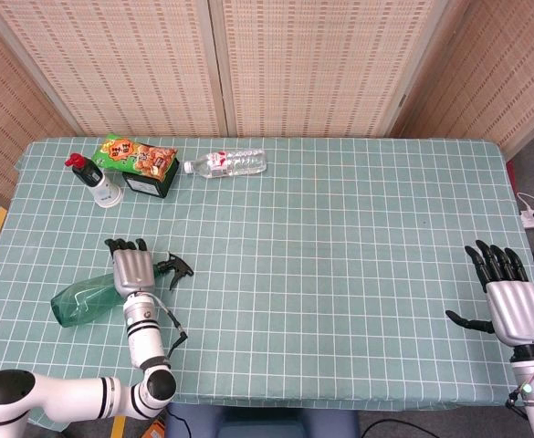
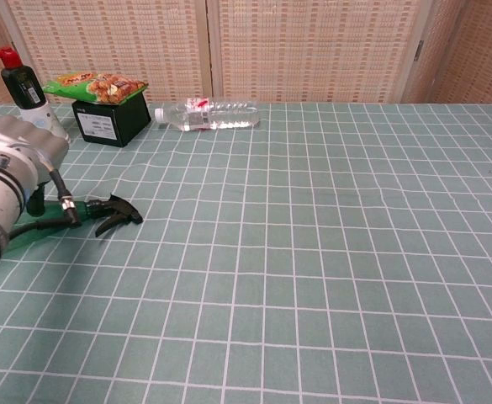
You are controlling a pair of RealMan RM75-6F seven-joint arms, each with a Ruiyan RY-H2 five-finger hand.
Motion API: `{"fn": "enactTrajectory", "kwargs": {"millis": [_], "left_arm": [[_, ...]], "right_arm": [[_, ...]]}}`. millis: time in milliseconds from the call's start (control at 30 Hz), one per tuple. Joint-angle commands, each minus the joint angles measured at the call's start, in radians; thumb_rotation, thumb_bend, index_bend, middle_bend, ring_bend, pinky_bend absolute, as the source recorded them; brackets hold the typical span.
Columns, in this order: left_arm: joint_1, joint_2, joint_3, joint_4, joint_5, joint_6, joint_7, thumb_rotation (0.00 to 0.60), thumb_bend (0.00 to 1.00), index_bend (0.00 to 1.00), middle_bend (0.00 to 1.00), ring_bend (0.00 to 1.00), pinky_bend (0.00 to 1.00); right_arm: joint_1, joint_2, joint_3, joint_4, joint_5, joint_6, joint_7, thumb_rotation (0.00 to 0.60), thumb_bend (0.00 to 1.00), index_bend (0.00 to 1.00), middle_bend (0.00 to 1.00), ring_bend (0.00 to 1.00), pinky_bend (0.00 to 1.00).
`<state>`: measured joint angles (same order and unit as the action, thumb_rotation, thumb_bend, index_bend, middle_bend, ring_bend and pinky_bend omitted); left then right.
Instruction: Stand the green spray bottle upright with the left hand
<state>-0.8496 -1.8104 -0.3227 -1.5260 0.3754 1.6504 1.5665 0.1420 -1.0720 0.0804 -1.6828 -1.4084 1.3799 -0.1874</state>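
Observation:
The green spray bottle (image 1: 82,300) lies on its side at the front left of the table, its black trigger head (image 1: 176,267) pointing right. My left hand (image 1: 130,265) is stretched flat with fingers extended, over the bottle's neck just left of the trigger head; it holds nothing. In the chest view the left hand (image 2: 12,172) fills the left edge, above the green spray bottle (image 2: 44,224) and beside the black trigger head (image 2: 116,211). My right hand (image 1: 505,296) rests far off at the front right, fingers spread and empty.
At the back left stand a pump bottle with a red cap (image 1: 96,179) and a dark box topped with a snack packet (image 1: 142,164). A clear water bottle (image 1: 226,163) lies beside them. The green checked tablecloth (image 1: 340,255) covers the table.

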Motion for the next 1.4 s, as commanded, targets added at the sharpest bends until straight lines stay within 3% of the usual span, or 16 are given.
{"fn": "enactTrajectory", "kwargs": {"millis": [33, 467, 833, 1133, 1400], "left_arm": [[0.012, -0.003, 0.006, 0.007, -0.016, -0.007, -0.012, 0.6, 0.24, 0.16, 0.23, 0.16, 0.15], [-0.001, -0.043, -0.019, 0.02, -0.044, -0.024, -0.037, 0.6, 0.24, 0.15, 0.24, 0.17, 0.16], [-0.018, -0.097, -0.013, 0.157, -0.055, -0.109, -0.061, 0.6, 0.25, 0.18, 0.26, 0.19, 0.19], [0.029, -0.111, 0.02, 0.266, 0.066, -0.198, -0.266, 0.6, 0.27, 0.34, 0.42, 0.35, 0.33], [0.04, -0.105, 0.027, 0.275, 0.157, -0.178, -0.321, 0.6, 0.29, 0.47, 0.57, 0.48, 0.43]], "right_arm": [[0.001, 0.0, -0.001, -0.001, 0.0, -0.001, -0.004, 0.6, 0.0, 0.0, 0.0, 0.0, 0.0], [0.008, 0.003, 0.001, -0.009, 0.007, -0.013, 0.0, 0.6, 0.0, 0.0, 0.0, 0.0, 0.0], [0.011, 0.008, 0.005, -0.007, 0.018, -0.019, 0.011, 0.6, 0.0, 0.0, 0.0, 0.0, 0.0], [0.017, 0.02, 0.004, -0.012, 0.024, -0.039, 0.04, 0.6, 0.0, 0.0, 0.0, 0.0, 0.0], [0.016, 0.018, 0.001, -0.011, 0.017, -0.032, 0.036, 0.6, 0.0, 0.0, 0.0, 0.0, 0.0]]}}
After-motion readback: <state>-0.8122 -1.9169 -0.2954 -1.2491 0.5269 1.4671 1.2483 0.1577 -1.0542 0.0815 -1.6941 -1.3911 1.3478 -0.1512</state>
